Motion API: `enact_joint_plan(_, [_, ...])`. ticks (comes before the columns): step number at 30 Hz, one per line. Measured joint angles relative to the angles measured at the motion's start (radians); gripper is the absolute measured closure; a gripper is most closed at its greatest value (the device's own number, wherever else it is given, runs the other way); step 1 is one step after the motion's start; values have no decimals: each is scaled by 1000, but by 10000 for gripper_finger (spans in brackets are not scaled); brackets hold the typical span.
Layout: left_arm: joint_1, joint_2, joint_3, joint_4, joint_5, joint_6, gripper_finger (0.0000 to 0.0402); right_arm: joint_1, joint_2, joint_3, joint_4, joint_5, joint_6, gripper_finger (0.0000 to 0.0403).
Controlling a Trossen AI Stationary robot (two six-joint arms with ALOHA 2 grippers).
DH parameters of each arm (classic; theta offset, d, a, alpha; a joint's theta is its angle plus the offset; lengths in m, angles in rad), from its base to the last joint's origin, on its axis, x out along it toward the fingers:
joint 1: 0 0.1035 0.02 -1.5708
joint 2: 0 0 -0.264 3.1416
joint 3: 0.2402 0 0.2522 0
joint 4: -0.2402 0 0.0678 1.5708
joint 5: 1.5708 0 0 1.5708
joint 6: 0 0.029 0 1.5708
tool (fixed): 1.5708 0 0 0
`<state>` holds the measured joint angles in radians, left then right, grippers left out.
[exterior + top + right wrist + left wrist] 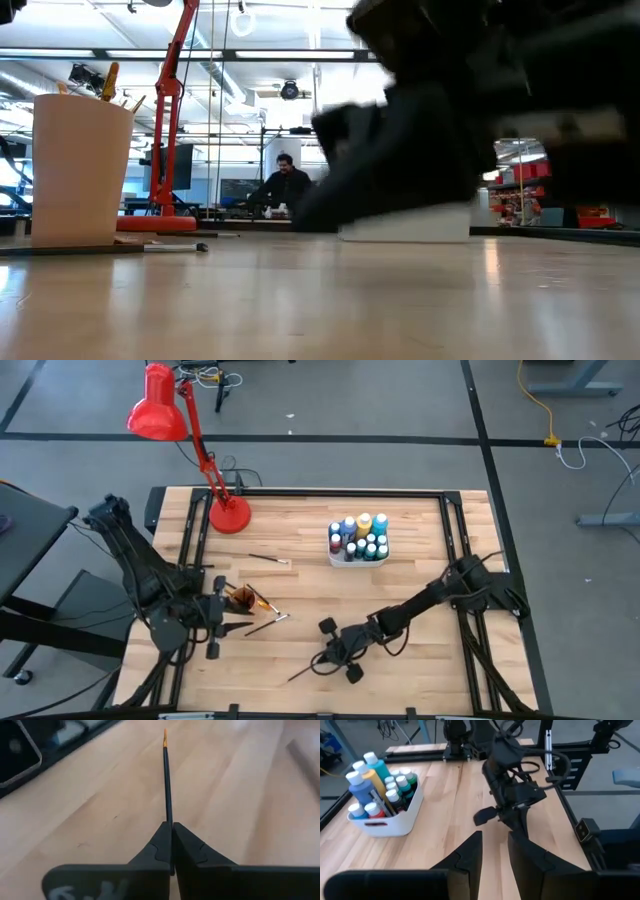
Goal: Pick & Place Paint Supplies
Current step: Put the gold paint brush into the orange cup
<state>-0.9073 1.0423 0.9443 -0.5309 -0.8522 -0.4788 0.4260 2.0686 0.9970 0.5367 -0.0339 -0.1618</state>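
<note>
My right jaws [171, 832] are clenched on a thin brush [167, 775], low over the desk [420, 660], well off from the tray [345, 558] and on the near side of it. The brush runs straight out from between my fingers, its orange tip away from me.

My worry is the grip itself. I hold the handle near one end, so the long free part could swing or droop when I lift, and such a thin, smooth shaft might turn or slip between the pads. If it tilts, the tip could catch the desk or miss its slot later. The bottles [362, 536] stand packed in the tray, so a skewed brush coming down there could knock a cap or tip one over.

My left jaws [494, 855] stand partly apart with nothing between them, well off from the tray by the cup [243, 597]. Two more brushes [268, 560] lie between cup and tray; a careless sweep could roll them.

I can read no writing on the bottles or anything else.
</note>
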Motion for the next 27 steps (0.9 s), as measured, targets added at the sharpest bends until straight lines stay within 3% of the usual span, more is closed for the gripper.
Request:
enact_joint_plan(11, [41,80,0,80,-70,156,299,1,-312,3,-208,161,-252,401])
enact_joint_plan(18, [97,116,0,76,-65,310,299,20,-479,3,-297,345,-399,403])
enact_joint_plan(23, [135,145,0,82,-42,379,290,16,-575,3,-265,364,-482,403])
enact_joint_plan(27, [167,184,0,152,-34,466,261,7,-622,3,-179,336,-487,403])
